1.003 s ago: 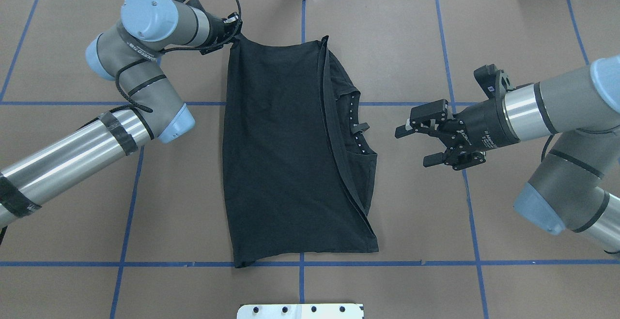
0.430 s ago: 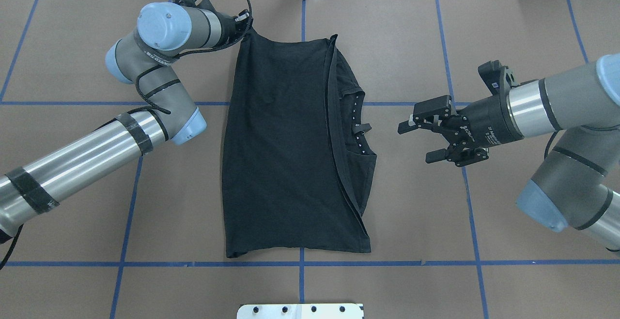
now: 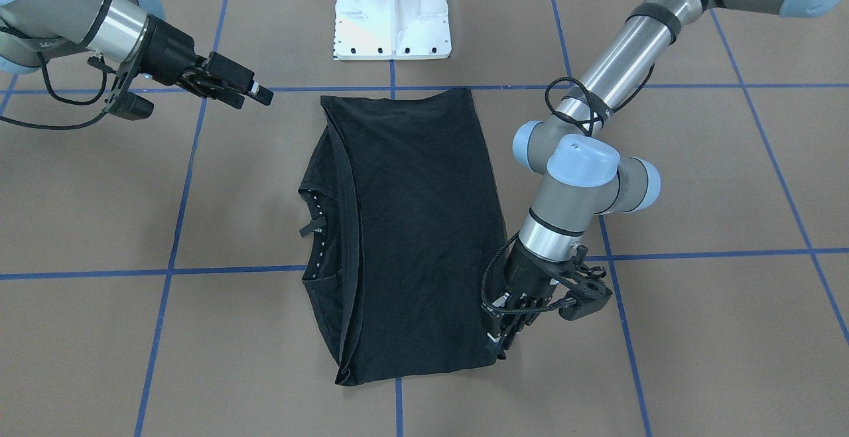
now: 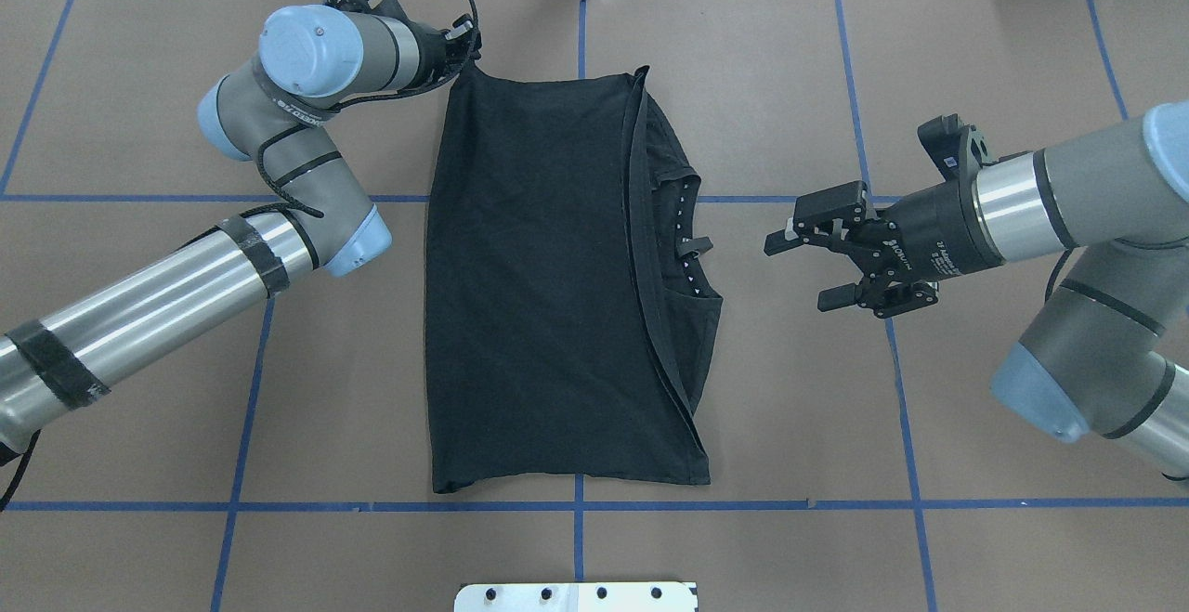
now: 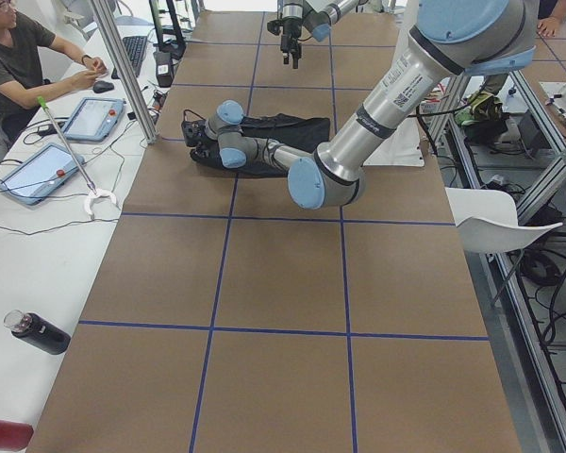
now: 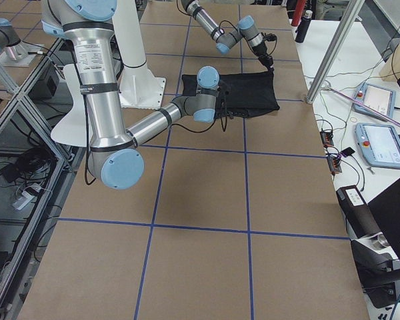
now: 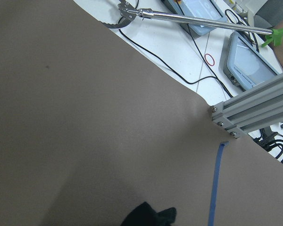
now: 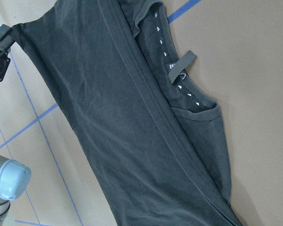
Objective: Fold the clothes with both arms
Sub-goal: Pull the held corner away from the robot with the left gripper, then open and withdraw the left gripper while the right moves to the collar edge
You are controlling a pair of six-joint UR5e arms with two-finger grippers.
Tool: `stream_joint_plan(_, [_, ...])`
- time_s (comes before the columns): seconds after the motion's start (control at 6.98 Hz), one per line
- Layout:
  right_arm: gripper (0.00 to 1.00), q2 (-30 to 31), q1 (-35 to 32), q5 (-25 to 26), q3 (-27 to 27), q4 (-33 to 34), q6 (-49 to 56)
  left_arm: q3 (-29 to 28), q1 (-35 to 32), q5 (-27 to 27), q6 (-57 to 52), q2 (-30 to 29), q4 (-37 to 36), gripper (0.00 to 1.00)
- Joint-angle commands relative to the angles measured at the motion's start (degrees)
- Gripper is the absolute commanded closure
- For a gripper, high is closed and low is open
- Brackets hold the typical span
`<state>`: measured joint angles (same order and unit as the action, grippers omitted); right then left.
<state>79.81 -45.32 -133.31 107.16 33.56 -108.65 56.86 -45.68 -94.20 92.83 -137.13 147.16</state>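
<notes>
Where its near hem overlapped the blue tape line (image 4: 743, 504) a second ago, the black T-shirt (image 4: 529, 296) now lies wholly beyond that line, just past the white pedestal (image 4: 576, 596). It is folded lengthwise on the brown table (image 4: 790, 426), with its collar (image 4: 687, 240) showing along the edge on the robot's right. Its near left corner has drawn away from the robot and a touch to the left. Farther out, level with the collar, the right gripper (image 4: 797, 270) hovers apart from the cloth with its jaws spread wide, almost where it was and shifted only slightly to the right. At the far left corner the left gripper (image 4: 460, 47) is opening its jaws to let go of the fabric; it has carried that corner a little farther from the robot and rightward
</notes>
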Motion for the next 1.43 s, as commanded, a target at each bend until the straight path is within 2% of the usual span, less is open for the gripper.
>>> stream_joint_plan(0.0, [0.00,-0.09,0.06,0.07,-0.20,0.01,0.19,2.70,-2.30,2.43,-0.80,2.55,-0.20,0.00])
stream_joint_plan(0.29, [0.00,-0.09,0.06,0.59,-0.64,0.01,2.28,8.75,-4.07,2.36,-0.89,7.37,-0.21,0.00])
stream_joint_plan(0.43, [0.00,0.08,0.23,1.03,-0.90,0.27,6.91,15.40,-4.07,2.10,-0.89,11.67,-0.29,0.00])
stream_joint_plan(0.72, [0.00,-4.20,1.54,4.62,-0.37,12.07,19.82,24.05,-3.98,-0.36,-0.81,18.10,-0.29,0.00])
stream_joint_plan(1.0, [0.00,-8.95,5.48,11.19,-0.02,25.69,32.04,27.23,-3.72,-1.41,-0.80,22.41,-0.03,0.00])
stream_joint_plan(1.29, [0.00,-10.98,12.07,20.15,-0.11,34.16,35.16,27.60,-3.46,-1.94,-0.80,24.00,0.32,0.00])
